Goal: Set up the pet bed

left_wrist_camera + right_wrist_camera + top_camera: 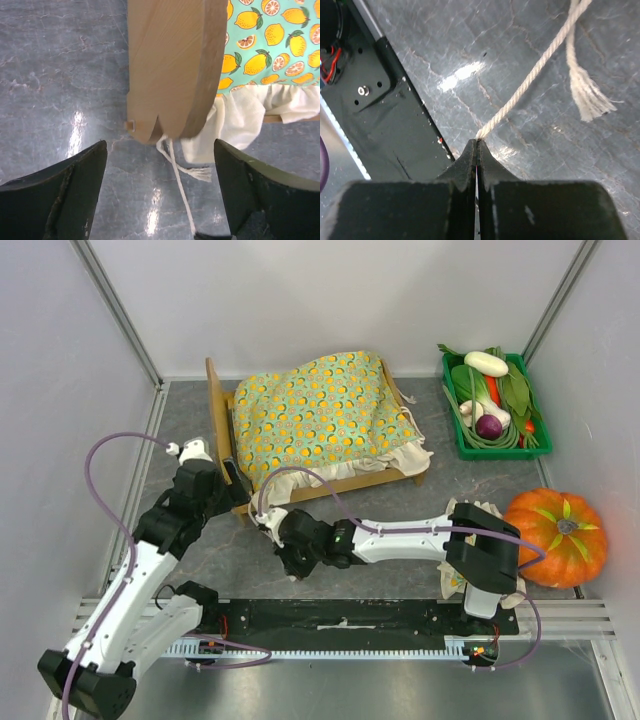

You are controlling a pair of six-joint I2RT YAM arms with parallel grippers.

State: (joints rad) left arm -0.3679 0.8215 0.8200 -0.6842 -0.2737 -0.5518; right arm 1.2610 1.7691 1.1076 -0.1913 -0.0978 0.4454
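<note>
A: Is the small light-wood pet bed (pixel 214 390) ready?
B: Nearly, I think. It stands at the back of the table (pixel 470 480) under a green orange-dotted blanket (pixel 320 405). The left gripper (pixel 160 150) is spread at the headboard (pixel 170 65). The right gripper (pixel 477 144) pinches a white twisted cord (pixel 530 82), not yet tidied.

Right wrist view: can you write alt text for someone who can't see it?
The right end effector, shut, pinches a white cord that runs up and to the right across the grey marbled table. A frayed cord end lies at right, and a black plate at left.
</note>
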